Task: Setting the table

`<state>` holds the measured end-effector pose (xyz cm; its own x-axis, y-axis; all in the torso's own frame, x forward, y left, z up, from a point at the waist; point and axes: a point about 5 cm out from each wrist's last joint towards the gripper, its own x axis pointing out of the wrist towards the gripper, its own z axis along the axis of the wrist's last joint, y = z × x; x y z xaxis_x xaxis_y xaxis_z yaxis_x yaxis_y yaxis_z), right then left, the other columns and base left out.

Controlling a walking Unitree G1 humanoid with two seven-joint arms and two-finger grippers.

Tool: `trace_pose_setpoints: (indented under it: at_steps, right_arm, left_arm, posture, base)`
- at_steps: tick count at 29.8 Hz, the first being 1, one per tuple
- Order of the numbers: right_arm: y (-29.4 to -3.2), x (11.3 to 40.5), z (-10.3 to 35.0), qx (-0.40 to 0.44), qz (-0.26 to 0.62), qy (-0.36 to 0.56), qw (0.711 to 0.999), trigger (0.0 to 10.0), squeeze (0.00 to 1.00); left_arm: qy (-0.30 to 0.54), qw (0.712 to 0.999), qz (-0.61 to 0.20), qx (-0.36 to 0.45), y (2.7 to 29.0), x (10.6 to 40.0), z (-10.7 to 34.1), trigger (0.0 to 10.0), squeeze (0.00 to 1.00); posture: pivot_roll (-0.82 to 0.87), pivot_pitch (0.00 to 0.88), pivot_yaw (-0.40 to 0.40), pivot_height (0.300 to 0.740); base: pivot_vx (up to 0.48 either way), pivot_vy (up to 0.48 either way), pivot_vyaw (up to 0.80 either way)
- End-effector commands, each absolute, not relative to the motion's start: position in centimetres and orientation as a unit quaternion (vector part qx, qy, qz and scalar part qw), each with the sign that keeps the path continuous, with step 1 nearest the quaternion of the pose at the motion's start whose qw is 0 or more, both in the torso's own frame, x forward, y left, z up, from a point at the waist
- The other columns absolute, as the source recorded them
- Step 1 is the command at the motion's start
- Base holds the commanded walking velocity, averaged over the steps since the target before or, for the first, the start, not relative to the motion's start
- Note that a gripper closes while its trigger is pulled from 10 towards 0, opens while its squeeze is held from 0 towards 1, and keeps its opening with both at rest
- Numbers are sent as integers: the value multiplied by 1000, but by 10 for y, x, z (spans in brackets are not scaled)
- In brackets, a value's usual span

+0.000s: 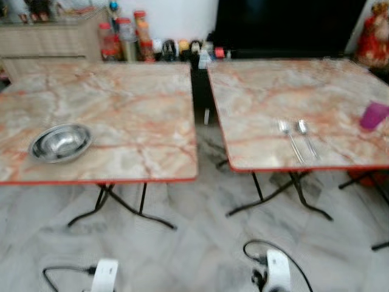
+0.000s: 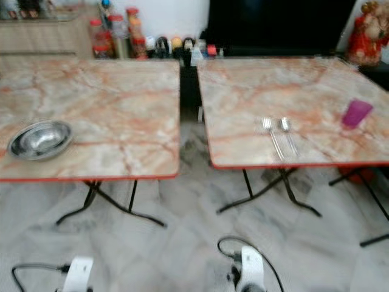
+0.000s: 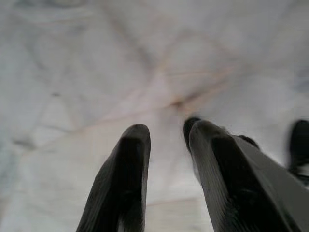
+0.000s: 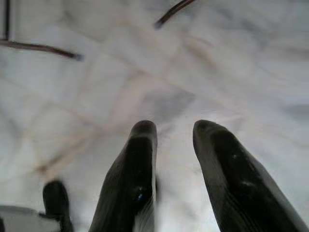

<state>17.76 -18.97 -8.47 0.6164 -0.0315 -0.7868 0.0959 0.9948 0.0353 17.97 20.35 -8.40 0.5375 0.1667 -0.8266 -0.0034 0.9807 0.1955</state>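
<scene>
1. The setting is judged to be at an early stage: a slim silver metal fork (image 1: 290,140) and a matching silver metal spoon (image 1: 307,137) are laid side by side, just apart, near the front edge of the right-hand square folding table with a pink-veined marble-pattern top and red rim (image 1: 292,91).
2. A translucent magenta plastic cup (image 1: 372,115) is stood upright toward the right edge of the same table, well apart from the cutlery.
3. Two round, shallow, polished stainless-steel bowls are seen nested, the smaller inside the larger, on the left-hand folding table of the same marble pattern (image 1: 121,103), near its front left corner; it is judged that the bowls are not yet brought to the place setting beside the fork and spoon.
4. Both tables are carried on thin black crossed metal legs over a glossy pale marble-tiled floor (image 1: 200,243).
5. The left gripper (image 3: 166,135) is hung low over the floor, its two long, ribbed black fingers parted by a narrow gap, with nothing held between them.
6. The right gripper (image 4: 174,130) is likewise pointed at the floor, fingers moderately spread and empty.
7. Jars and bottles (image 1: 127,39), blurred, are lined against the back wall, and a dark screen (image 1: 285,24) is stood behind the right table.
</scene>
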Motion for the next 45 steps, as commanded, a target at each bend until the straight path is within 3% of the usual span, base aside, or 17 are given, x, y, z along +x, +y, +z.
trace_pose_setpoints:
  at_steps: [1,11,37,45]
  right_arm:
    - [-180,189,-80,43,-25,421,906,10000,0]
    - [-181,198,-75,51,-31,405,912,10000,0]
    - [-181,192,-79,43,-38,417,907,10000,0]
    - [-182,192,-78,33,-29,409,912,10000,0]
  left_arm:
    - [474,873,46,102,212,182,-81,10000,0]
    - [458,883,68,75,213,188,-78,10000,0]
    - [465,879,72,76,213,186,-79,10000,0]
    - [472,876,66,67,209,181,-82,10000,0]
  posture:
    - [-45,0,-31,736]
    - [-41,0,-39,736]
    - [-41,0,-34,736]
    - [-46,0,-33,736]
  base:
    - [0,0,0]
    - [0,0,0]
    - [343,0,39]
    - [0,0,0]
